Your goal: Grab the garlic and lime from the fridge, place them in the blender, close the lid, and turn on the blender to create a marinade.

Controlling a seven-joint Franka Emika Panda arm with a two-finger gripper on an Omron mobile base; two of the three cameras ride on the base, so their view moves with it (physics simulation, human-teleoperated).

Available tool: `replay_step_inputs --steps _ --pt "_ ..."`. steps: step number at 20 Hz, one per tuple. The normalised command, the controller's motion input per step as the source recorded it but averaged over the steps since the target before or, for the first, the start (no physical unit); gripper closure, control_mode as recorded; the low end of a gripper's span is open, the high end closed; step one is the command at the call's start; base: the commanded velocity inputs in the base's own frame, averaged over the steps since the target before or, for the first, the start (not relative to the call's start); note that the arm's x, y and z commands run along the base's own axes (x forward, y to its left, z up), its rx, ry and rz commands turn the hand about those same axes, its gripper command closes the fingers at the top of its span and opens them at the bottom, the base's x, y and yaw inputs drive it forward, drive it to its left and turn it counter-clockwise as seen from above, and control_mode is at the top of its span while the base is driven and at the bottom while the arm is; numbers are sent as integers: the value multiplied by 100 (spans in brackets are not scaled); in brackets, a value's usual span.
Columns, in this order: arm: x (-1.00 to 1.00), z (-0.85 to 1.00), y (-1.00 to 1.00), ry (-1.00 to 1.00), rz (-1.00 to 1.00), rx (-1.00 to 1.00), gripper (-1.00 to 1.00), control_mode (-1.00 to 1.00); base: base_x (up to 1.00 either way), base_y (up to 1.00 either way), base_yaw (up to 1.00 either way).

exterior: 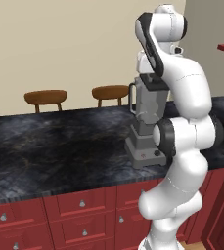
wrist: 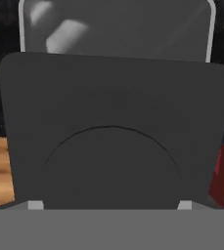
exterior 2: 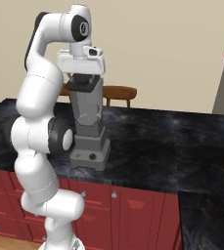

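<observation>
We see the grey blender with stepped square base and tall translucent jar (exterior 2: pixel 88 128) standing on the dark marbled stone counter (exterior 2: pixel 172 141), its handle at 9 o'clock in the left base view. The flat dark grey squarish lid with a raised round centre (wrist: pixel 114 141) sits at the jar's top, directly under our 2-finger gripper (exterior 2: pixel 83 75). Whether the fingers are spread or pinching the lid, we cannot tell.

Blender (exterior 2: pixel 90 127): grey stepped base with red button and black knob, translucent jar upright, handle on one side; stands on the counter (exterior 2: pixel 172 141) directly beneath the tool (exterior 2: pixel 82 73). Lid (wrist: pixel 116 132): dark grey, squarish, raised round centre, at the jar top, just under the tool.
</observation>
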Motion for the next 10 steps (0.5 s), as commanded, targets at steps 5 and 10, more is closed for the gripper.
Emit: replay_step_inputs --steps 5,10 --pt "0 0 0 2 0 0 100 -100 0 0 0" --pt "-10 -22 0 8 0 0 100 -100 0 0 0"
